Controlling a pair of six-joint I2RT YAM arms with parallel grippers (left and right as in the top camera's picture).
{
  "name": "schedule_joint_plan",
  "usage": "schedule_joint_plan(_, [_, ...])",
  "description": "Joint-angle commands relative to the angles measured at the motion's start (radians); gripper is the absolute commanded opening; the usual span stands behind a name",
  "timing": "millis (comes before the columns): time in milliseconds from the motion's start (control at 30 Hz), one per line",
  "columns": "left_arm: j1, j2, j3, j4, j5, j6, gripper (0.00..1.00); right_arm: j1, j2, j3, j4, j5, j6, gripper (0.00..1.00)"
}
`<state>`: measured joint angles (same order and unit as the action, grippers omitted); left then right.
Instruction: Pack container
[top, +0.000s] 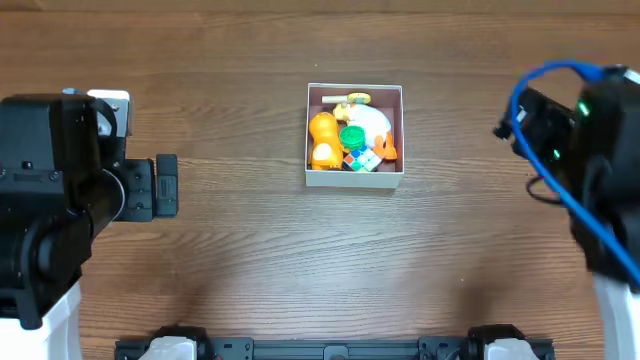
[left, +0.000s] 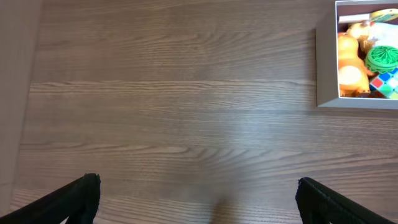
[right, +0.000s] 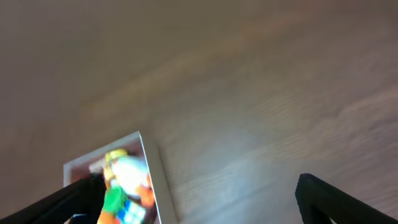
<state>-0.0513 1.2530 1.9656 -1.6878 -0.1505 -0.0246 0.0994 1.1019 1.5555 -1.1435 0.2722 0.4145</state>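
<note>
— So, which way does the container (top: 354, 181) face?
— Open top up. It's square with no long side, and its walls run with the grain at the centre of the table (top: 250, 260).
— Surface?
— Brown wood grain.
— Fingers?
— Spread wide on the left gripper (left: 199, 205) and the right gripper (right: 199, 204), both well apart from it.

Top-down overhead, low wrist views (container (top: 355, 180) shared)

We see a table (top: 250, 270) of brown wood grain filling every view, the grain running left to right from overhead. A soft pale sheen (right: 249, 134) lies on it in the right wrist view. A plainer, greyer band (left: 17, 93) edges the left wrist view; we cannot tell what it is.
</note>
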Motion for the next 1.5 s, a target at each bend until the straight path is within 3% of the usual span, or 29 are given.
schedule_joint_plan(0, [0.006, 0.003, 0.001, -0.001, 0.013, -0.017, 1.0, 0.008, -0.131, -0.082, 0.058, 0.094, -0.003, 1.0])
schedule_joint_plan(267, [0.006, 0.003, 0.001, -0.001, 0.013, -0.016, 1.0, 0.008, -0.462, -0.517, 0.289, 0.082, -0.031, 1.0])
schedule_joint_plan(433, [0.006, 0.003, 0.001, -0.001, 0.013, -0.016, 1.0, 0.008, -0.702, -0.794, 0.409, -0.117, -0.312, 1.0])
schedule_joint_plan(700, [0.006, 0.003, 0.001, -0.001, 0.013, -0.016, 1.0, 0.002, -1.018, -1.075, 0.429, -0.125, -0.314, 1.0])
schedule_joint_plan(1000, [0.006, 0.003, 0.001, -0.001, 0.013, -0.016, 1.0, 0.002, -1.099, -1.256, 0.48, -0.125, -0.314, 1.0])
schedule_joint_plan(1467, [0.006, 0.004, 0.001, -0.001, 0.013, -0.017, 1.0, 0.002, -1.099, -1.353, 0.481, -0.124, -0.314, 1.0])
